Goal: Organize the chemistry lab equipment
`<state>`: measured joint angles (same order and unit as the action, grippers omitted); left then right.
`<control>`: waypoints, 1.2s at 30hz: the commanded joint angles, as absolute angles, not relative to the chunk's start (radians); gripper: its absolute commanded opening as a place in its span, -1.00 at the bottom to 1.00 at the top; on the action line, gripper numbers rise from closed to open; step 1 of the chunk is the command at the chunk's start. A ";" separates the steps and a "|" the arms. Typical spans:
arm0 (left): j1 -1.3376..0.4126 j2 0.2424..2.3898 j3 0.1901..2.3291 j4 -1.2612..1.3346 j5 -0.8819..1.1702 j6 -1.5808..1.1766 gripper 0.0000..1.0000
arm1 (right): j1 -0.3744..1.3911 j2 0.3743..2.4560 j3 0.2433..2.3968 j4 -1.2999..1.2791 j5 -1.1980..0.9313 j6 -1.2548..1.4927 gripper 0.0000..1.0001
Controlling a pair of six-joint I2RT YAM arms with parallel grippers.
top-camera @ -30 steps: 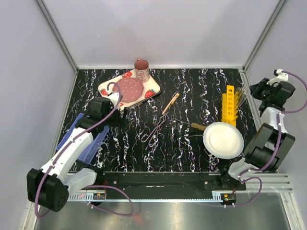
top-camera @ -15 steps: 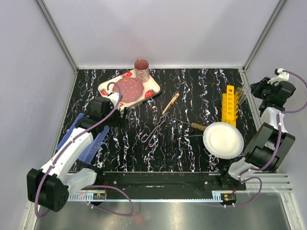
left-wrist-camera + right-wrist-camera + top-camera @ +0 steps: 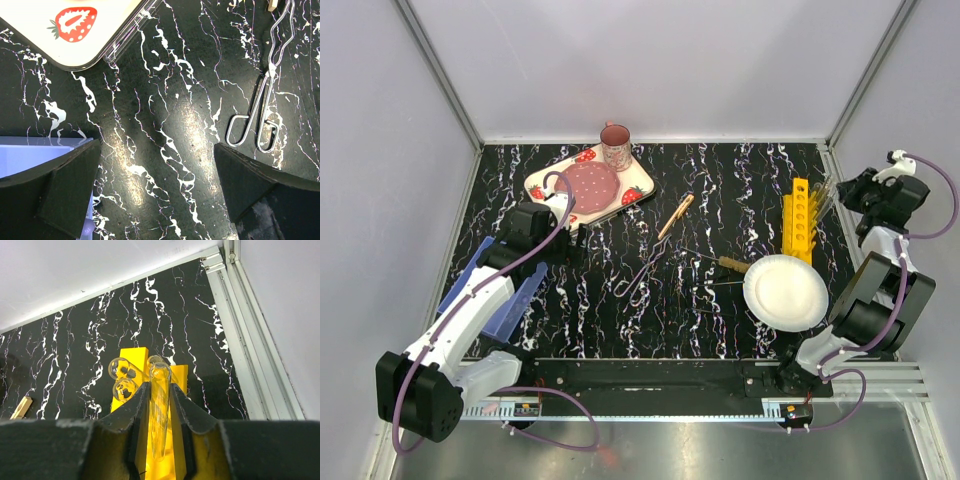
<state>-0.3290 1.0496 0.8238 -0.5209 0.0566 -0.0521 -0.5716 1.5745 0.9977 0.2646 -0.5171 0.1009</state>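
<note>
We clamp test tube (image 3: 159,415) in right gripper (image 3: 160,390), long axis across fingers (image 3: 140,405), far end over yellow rack (image 3: 134,354) at frame centre; left gripper (image 3: 160,185) splayed.

The wire tong (image 3: 270,71) runs past the left wrist view's top edge.
</note>
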 commanded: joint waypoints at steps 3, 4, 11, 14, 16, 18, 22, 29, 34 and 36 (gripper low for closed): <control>-0.330 1.051 0.824 -0.471 0.054 -0.046 0.98 | -0.577 1.559 0.977 0.314 -0.540 0.094 -0.46; -0.330 1.049 0.824 -0.471 0.054 -0.046 0.98 | -0.577 1.557 0.974 0.314 -0.543 0.086 -0.45; -0.328 1.048 0.825 -0.471 0.057 -0.046 0.98 | -0.577 1.525 0.922 0.327 -0.566 0.054 -0.42; -0.330 1.048 0.825 -0.471 0.055 -0.046 0.98 | -0.577 1.516 0.908 0.324 -0.572 0.028 -0.41; -0.330 1.049 0.824 -0.471 0.055 -0.046 0.98 | -0.577 1.508 0.902 0.321 -0.572 0.005 -0.41; -0.328 1.048 0.825 -0.471 0.055 -0.044 0.98 | -0.577 1.499 0.888 0.316 -0.569 -0.032 -0.41; -0.330 1.048 0.825 -0.469 0.057 -0.044 0.98 | -0.577 1.486 0.865 0.324 -0.566 -0.055 -0.42; -0.330 1.046 0.824 -0.471 0.057 -0.044 0.98 | -0.577 1.482 0.862 0.325 -0.557 -0.067 -0.49; -0.330 1.045 0.824 -0.471 0.057 -0.046 0.98 | -0.577 1.476 0.851 0.325 -0.555 -0.075 -0.53; -0.330 1.045 0.824 -0.471 0.057 -0.044 0.98 | -0.575 1.473 0.848 0.325 -0.555 -0.078 -0.54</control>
<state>-0.3290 1.0496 0.8238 -0.5209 0.0566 -0.0521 -0.5724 1.5181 0.8562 0.2943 -0.5507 -0.0505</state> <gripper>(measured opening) 0.984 0.238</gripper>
